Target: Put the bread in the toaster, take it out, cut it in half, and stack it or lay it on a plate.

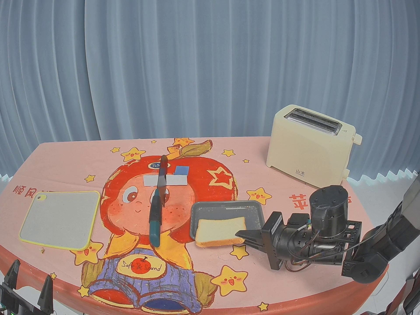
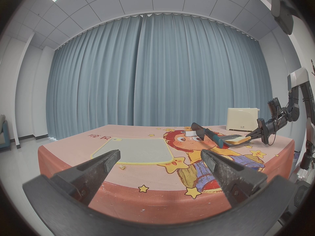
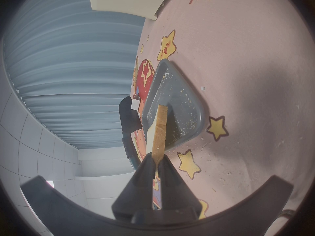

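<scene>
Tablecloth [image 1: 65, 162] with cartoon and red lettering | right hand [image 1: 241, 234] clamped on bread [image 1: 218, 230] on tray [image 1: 227, 207] | left hand [image 2: 160, 155] wide open, empty

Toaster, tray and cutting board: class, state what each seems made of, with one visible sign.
The toaster looks like cream plastic: smooth, matte, moulded shell; its slots look metallic. The tray is grey and matte, metal or plastic, which is unclear. The cutting board seems plastic: flat grey face, yellow-green rim.
</scene>
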### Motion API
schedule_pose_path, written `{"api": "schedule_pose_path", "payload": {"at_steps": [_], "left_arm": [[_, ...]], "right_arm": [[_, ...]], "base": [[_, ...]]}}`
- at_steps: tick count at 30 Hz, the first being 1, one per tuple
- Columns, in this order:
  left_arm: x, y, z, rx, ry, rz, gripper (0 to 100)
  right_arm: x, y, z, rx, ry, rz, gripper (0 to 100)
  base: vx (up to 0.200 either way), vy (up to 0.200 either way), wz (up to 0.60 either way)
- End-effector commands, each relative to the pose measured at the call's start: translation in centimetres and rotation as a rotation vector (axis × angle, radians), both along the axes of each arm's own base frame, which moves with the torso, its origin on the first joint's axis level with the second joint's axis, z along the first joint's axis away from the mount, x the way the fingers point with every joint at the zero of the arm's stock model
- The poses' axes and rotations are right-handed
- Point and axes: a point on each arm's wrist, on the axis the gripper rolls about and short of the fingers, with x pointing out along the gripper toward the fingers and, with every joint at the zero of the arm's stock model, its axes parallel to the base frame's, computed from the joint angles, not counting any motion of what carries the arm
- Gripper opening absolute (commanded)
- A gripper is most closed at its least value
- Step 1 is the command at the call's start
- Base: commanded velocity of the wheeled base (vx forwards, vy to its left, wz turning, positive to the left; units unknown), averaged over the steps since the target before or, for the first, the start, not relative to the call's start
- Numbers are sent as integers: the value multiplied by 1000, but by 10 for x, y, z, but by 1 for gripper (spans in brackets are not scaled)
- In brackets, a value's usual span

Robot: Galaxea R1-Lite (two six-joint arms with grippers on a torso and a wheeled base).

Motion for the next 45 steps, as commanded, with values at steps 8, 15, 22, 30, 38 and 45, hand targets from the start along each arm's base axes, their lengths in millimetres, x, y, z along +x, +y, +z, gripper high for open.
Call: {"api": "schedule_pose_path", "payload": {"at_steps": [8, 15, 22, 30, 38, 45], "left_arm": [[1, 0, -5, 0, 19, 1, 100], [1, 0, -5, 0, 19, 1, 100], [1, 0, -5, 0, 19, 1, 100], [1, 0, -5, 0, 19, 1, 100], [1, 0, -5, 0, 19, 1, 100], [1, 0, -5, 0, 19, 1, 100]], "right_arm": [[-4, -3, 22, 35, -81, 7, 0], [-7, -10, 41, -23, -268, 60, 0], [-8, -12, 46, -112, -413, 90, 0], [-8, -12, 47, -227, -546, 99, 0], [-16, -18, 53, -317, -655, 116, 0], [-23, -30, 69, -300, -873, 43, 0]], "base": [[0, 0, 0], [0, 0, 0], [0, 0, 0], [0, 0, 0], [0, 0, 0], [0, 0, 0]]}}
